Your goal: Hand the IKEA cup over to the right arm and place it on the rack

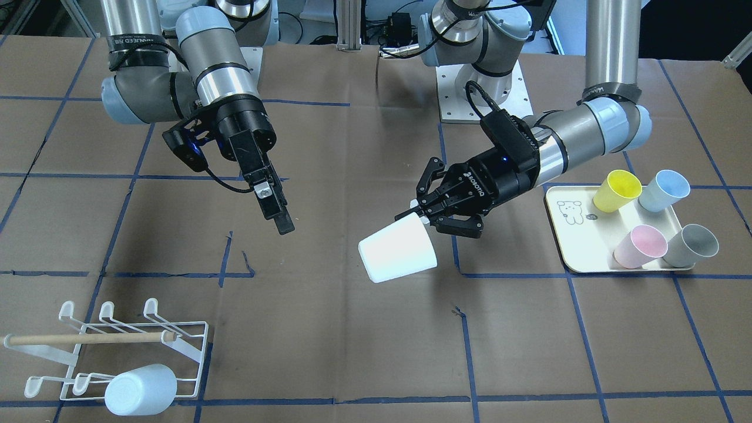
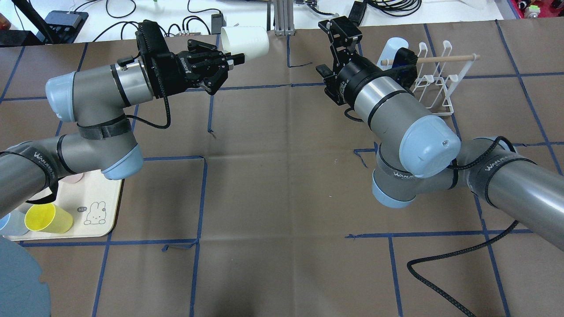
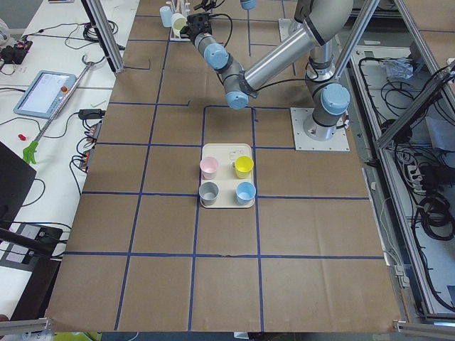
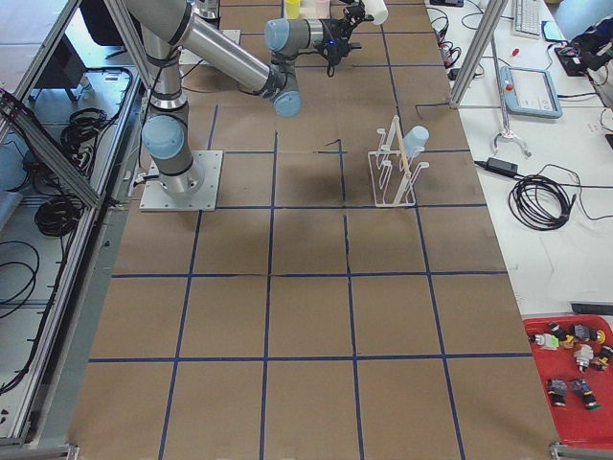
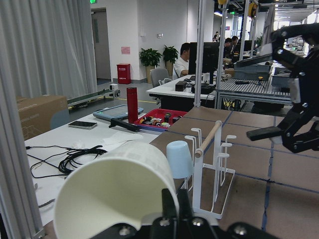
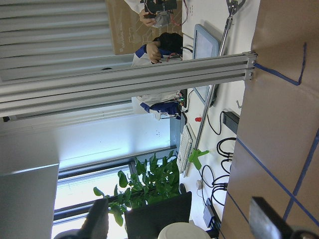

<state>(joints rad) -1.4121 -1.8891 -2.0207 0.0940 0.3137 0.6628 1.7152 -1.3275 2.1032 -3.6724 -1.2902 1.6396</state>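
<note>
Left gripper (image 1: 424, 218): clamped on the white cup (image 1: 398, 252), its claw fingers pinching only the end nearest the wrist. That leaves most of the cup's body sticking out bare for a second grip.
Cup: up in the air over the brown table (image 1: 352, 352), lying on its side between the two arms. Its free end points away from the left wrist and out into the open middle.
Right gripper (image 1: 281, 218): spread wide and holding nothing. Its own wrist view shows one finger (image 6: 97, 221) at each side of the picture, with a pale rounded rim low between them, probably the cup lined up in the opening.
Gap: cup and right gripper are clearly apart, with open table showing between them from the front.
Step in hand: looks like the run-in to the handover, with the cup offered and the receiver open and aimed.
Next move: I'd say the right fingers must straddle the free end and close before the left lets go. The cup's wall looks smooth and tapered, so a shallow bite could slip.
Rack (image 1: 197, 346): white wire with a wooden dowel (image 1: 88, 338), on the right arm's side near the table edge. It is well away from the left arm, which is likely why the swap is needed.
Pale blue cup (image 1: 141, 389): already hung on the rack's front row, and the other prongs are bare.
Tray (image 1: 564, 235): on the left arm's side, carrying yellow, blue, pink and grey cups.
</note>
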